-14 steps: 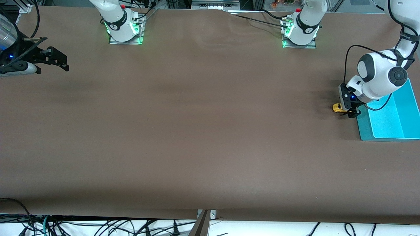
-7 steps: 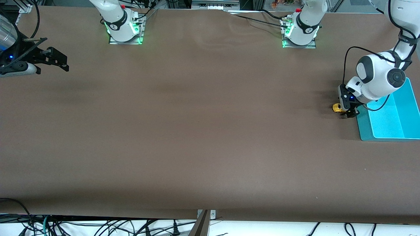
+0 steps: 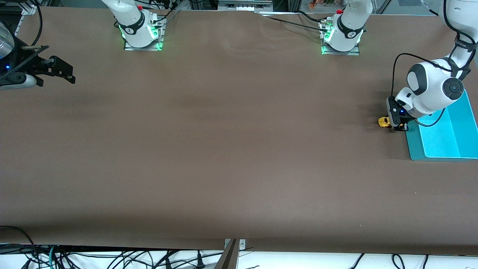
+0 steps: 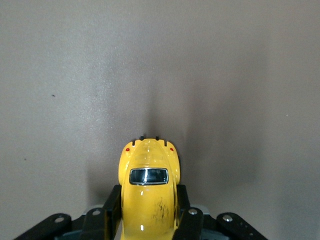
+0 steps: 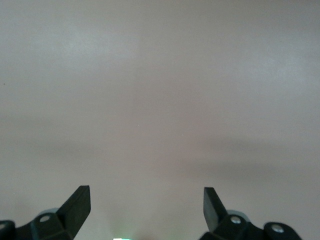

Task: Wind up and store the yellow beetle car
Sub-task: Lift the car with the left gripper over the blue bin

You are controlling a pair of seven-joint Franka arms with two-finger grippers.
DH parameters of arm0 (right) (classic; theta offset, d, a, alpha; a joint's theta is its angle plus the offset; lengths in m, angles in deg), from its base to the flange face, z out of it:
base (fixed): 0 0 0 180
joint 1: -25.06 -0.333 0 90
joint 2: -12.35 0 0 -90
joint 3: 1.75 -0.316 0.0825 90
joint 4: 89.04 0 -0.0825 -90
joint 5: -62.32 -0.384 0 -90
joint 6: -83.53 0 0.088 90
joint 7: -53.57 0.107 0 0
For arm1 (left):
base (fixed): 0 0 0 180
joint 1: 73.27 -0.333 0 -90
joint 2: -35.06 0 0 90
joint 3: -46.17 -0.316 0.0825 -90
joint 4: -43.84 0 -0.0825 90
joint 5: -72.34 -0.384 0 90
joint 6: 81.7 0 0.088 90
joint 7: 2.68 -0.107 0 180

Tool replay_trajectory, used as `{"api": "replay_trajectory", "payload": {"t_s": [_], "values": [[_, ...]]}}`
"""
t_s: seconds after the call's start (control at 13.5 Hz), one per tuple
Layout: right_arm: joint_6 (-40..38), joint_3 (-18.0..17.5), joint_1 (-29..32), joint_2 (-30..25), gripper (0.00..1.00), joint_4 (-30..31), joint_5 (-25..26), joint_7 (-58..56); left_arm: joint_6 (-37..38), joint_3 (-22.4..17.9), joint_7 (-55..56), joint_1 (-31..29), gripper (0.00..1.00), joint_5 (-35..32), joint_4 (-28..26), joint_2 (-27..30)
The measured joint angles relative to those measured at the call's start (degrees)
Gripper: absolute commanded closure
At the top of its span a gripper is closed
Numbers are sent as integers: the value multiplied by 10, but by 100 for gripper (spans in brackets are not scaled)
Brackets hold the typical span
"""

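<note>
One tiny glossy rounded yellow beetle car [image 4: 148,192] pinched in left claw [image 3: 399,126] on matte brown table [image 3: 224,149] beside teal plastic bin [image 3: 440,138], right claw [image 3: 61,70] wide, waiting over right arm's table end.

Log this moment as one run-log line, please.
phase: grasp | left hand: shut on yellow beetle car, on table beside teal bin | right hand: open, waiting over right arm's end

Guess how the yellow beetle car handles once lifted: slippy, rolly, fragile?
The yellow beetle car looks hard and glossy, so it may slip between the left gripper fingers pinching its rounded sides. Being on wheels, it would probably roll if released on the table. It seems tiny, likely light.
</note>
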Motion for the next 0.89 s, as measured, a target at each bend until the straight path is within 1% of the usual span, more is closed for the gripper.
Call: {"api": "replay_trajectory", "payload": {"t_s": [0.22, 0.44, 0.59, 0.81, 0.89], "values": [[-7, 4, 11, 4, 0, -5, 2, -1, 63, 32, 2, -1, 84, 14, 20, 19], [-9, 6, 12, 4, 0, -17, 2, -1, 136, 65, 5, -1, 84, 37, 38, 63], [-10, 6, 12, 4, 0, -19, 2, -1, 209, 68, 7, -1, 84, 40, 76, 80], [-10, 6, 12, 4, 0, -25, 2, -1, 329, 67, 8, -1, 84, 40, 171, 83], [-11, 6, 12, 4, 0, -27, 2, -1, 352, 63, 8, -2, 84, 37, 193, 83]]}}
